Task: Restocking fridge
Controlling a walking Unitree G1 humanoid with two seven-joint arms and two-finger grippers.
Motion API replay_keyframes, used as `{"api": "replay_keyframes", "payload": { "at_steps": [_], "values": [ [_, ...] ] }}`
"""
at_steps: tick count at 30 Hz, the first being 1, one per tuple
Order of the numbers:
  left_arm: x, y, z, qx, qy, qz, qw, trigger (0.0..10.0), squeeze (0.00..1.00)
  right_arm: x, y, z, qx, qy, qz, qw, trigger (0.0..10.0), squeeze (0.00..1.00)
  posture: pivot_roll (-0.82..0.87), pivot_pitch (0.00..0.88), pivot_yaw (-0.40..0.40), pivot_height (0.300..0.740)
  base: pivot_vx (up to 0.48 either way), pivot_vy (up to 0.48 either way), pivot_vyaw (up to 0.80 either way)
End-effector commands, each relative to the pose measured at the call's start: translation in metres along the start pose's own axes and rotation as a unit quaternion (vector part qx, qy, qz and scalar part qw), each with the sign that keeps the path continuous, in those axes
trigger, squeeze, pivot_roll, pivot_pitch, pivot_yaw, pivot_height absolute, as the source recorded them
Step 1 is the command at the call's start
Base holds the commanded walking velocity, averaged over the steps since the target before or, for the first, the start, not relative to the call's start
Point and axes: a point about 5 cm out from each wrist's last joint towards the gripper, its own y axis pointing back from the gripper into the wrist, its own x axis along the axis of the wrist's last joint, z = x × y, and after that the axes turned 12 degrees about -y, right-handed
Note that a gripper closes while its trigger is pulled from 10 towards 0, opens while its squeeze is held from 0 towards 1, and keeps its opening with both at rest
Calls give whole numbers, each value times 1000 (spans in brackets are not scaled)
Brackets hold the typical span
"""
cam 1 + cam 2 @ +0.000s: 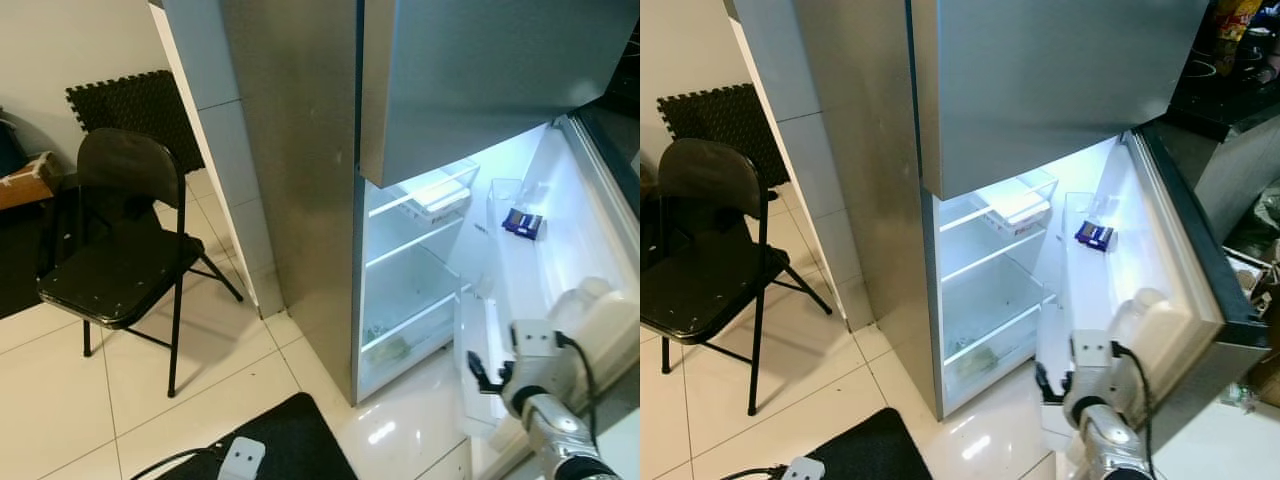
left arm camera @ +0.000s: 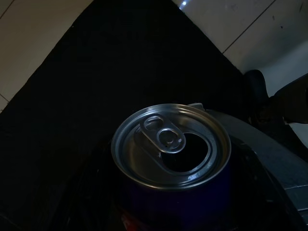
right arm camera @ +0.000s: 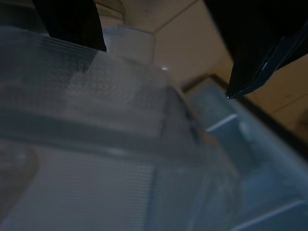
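The left gripper (image 2: 192, 192) grasps a blue can (image 2: 171, 159) between its fingers, above the black mat (image 2: 72, 96). The right gripper (image 3: 163, 53), fingers spread, sits at the open fridge door's (image 1: 1160, 250) clear shelf (image 3: 96, 120).

Upright blue can (image 2: 171, 166), fridge (image 1: 420, 250) open

The can (image 2: 171, 166) is cut off below its rim in a dark view, the door bin (image 3: 96, 144) is blurred, and the blue pack (image 1: 522, 222) too small to read.

A black folding chair (image 1: 120, 240) stands near a black floor mat (image 1: 260, 445).
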Motion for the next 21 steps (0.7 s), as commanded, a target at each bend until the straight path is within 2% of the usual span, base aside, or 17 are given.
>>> {"api": "replay_keyframes", "payload": {
  "at_steps": [1,2,4,6,10,14,17,21],
  "values": [
    [-1,-1,9,-15,5,2,1000,10000,0,21,-1,13,-31,1,51,998,10000,0,2,0,-9,740,0,0,0],
    [-1,-1,9,-15,5,2,1000,10000,0,24,0,20,-45,3,55,997,10000,0,1,0,-9,740,0,0,0],
    [-1,-1,9,-15,5,2,1000,10000,0,24,0,20,-45,3,55,997,10000,0,1,0,-9,740,0,0,0],
    [-1,-1,10,-16,5,2,1000,10000,0,25,3,28,-59,10,54,997,10000,0,-2,0,-9,740,0,0,0],
    [-1,-1,10,-16,5,2,1000,10000,0,21,4,30,-65,11,48,997,10000,0,-3,0,-9,740,0,0,0],
    [-1,-2,10,-16,5,2,1000,10000,0,-7,11,30,-74,36,-6,997,10000,0,0,0,-9,740,0,0,0],
    [0,-2,10,-16,5,3,1000,10000,0,-26,20,37,-102,44,-40,993,10000,0,1,0,-7,740,0,0,0],
    [0,-2,9,-15,5,3,1000,10000,0,-37,26,40,-110,56,-60,991,10000,0,1,0,-5,740,0,0,0]
  ]
}}
